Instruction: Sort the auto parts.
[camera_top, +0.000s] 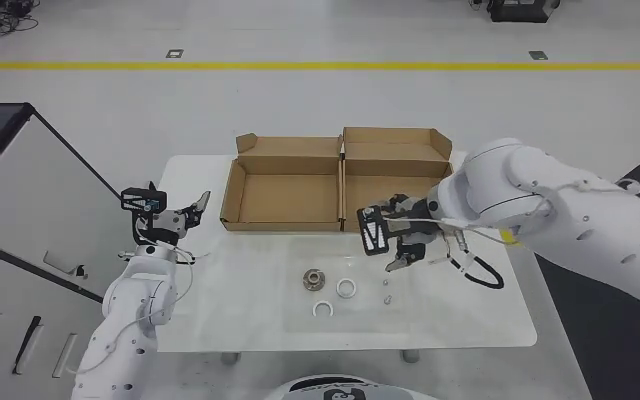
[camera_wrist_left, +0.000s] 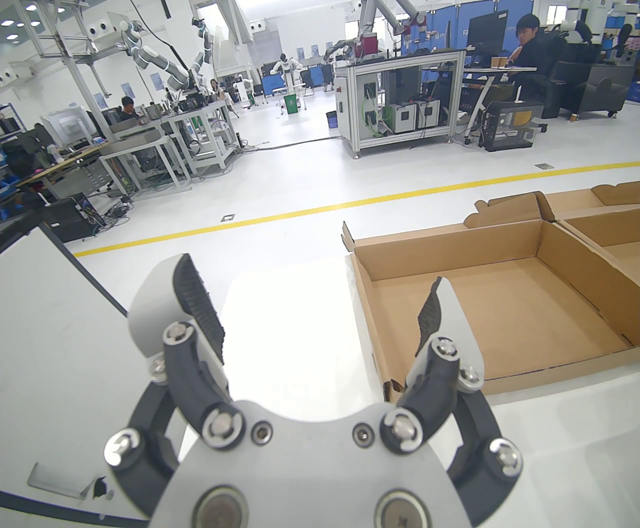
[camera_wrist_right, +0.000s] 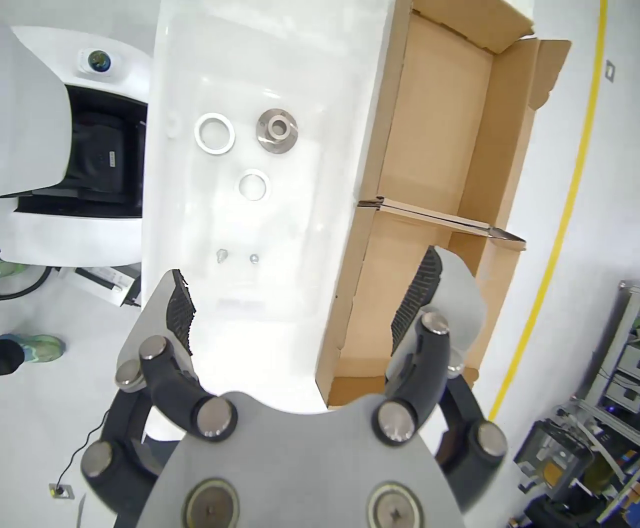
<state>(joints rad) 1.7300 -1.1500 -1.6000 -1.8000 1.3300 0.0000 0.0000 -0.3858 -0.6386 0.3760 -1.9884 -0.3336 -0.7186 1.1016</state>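
Note:
On the white table (camera_top: 250, 310) lie a metal flange (camera_top: 314, 279) (camera_wrist_right: 277, 130), a white ring (camera_top: 346, 288) (camera_wrist_right: 254, 184), a second white ring (camera_top: 323, 309) (camera_wrist_right: 214, 133) nearer the front edge, and two small fasteners (camera_top: 387, 290) (camera_wrist_right: 254, 258). Two open cardboard boxes stand side by side at the back, a left box (camera_top: 285, 197) (camera_wrist_left: 500, 300) and a right box (camera_top: 395, 185) (camera_wrist_right: 370, 300); both look bare inside. My right gripper (camera_top: 396, 240) (camera_wrist_right: 304, 262) hangs open above the right box's front wall, holding nothing. My left gripper (camera_top: 196, 208) (camera_wrist_left: 310, 272) stands open over the table's left end beside the left box.
A large white panel (camera_top: 50, 190) leans just off the table's left side. The boxes' raised flaps (camera_top: 395, 140) line the back edge. The fasteners sit close below my right gripper. Bare tabletop stretches between the left gripper and the parts.

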